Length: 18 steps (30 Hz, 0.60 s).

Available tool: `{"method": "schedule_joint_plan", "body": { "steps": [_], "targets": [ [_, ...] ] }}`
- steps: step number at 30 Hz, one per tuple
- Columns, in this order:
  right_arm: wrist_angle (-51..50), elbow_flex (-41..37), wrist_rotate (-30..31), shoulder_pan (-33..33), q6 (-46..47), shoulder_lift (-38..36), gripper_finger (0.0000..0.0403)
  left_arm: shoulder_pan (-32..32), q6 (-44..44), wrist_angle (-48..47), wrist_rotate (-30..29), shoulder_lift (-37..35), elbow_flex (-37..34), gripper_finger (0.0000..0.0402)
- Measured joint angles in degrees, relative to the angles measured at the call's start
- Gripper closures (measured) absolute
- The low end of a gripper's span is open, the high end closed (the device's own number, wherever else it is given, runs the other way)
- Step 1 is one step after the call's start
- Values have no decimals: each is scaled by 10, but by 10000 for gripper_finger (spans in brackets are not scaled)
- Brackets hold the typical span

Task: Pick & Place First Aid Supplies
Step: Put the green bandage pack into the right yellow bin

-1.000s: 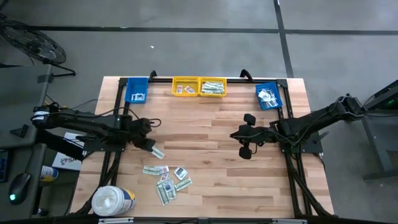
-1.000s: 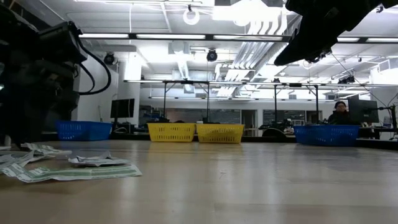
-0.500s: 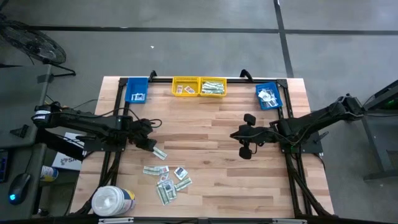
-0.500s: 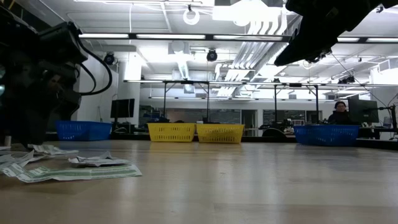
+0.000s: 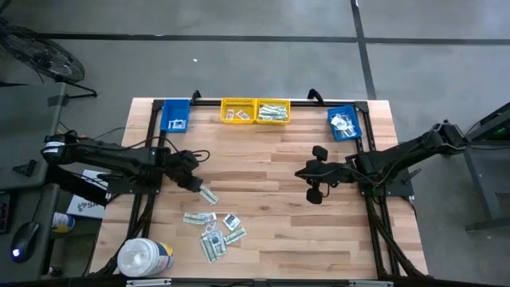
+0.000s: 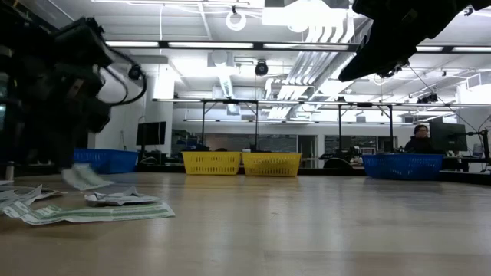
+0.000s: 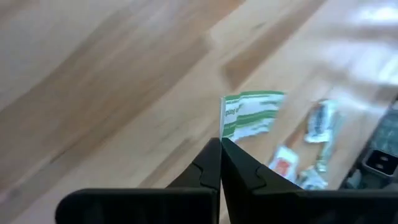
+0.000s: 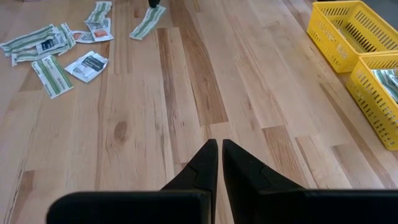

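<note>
You have open wood across the table's middle [image 5: 263, 159], between the loose packets [image 5: 213, 231] near the front left and the yellow bins [image 5: 255, 111] at the far edge; the right gripper [image 5: 313, 182] hangs over it, and the white tub [image 5: 143, 257] blocks the front left corner

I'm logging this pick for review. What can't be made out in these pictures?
- Print on the green-white strip pinched by the left gripper: blurred, left wrist view.
- Contents of the blue bins: hidden by their walls, low view; too small, high view.
- Packet pile: cut off by the edge, low view.
</note>
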Motion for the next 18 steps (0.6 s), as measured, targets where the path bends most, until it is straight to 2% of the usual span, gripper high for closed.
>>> {"method": "schedule_joint_plan", "body": {
  "steps": [5, 10, 18],
  "targets": [
    [0, 0, 0, 0, 0, 0, 386, 0, 69, -1, -48, 0, 57, 401],
    [0, 0, 1, 0, 0, 0, 386, 0, 161, 27, -140, 0, 115, 401],
    [0, 0, 13, 0, -5, 0, 386, 5, 316, 191, -266, 38, 176, 401]
  ]
}}
